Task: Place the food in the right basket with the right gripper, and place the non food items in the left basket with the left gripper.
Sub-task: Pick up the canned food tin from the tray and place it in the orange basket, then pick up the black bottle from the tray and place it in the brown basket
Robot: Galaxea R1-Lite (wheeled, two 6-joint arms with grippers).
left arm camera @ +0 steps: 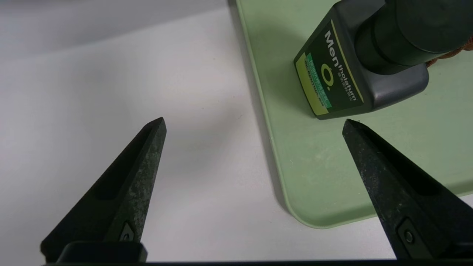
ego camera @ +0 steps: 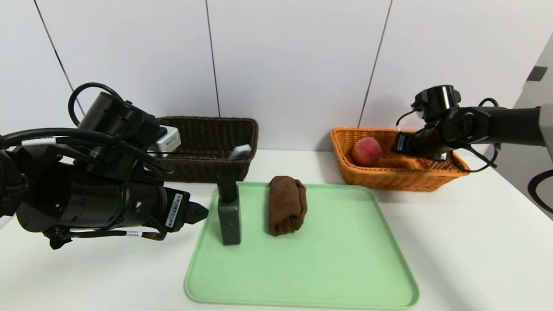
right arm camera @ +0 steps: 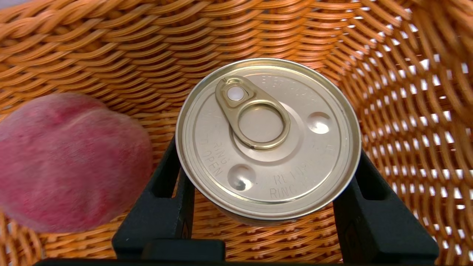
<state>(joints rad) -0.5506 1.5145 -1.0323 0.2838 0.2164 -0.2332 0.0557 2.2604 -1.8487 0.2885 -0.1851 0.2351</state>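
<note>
pinching a ring-pull can between right gripper fingers, inside the orange right basket, beside a peach, seemingly clear of its floor. left gripper spread wide, near a dark bottle on the green tray.

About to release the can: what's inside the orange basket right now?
Inside the orange basket lie a peach and the can, clamped in the right gripper. The basket floor around both is visible.
</note>
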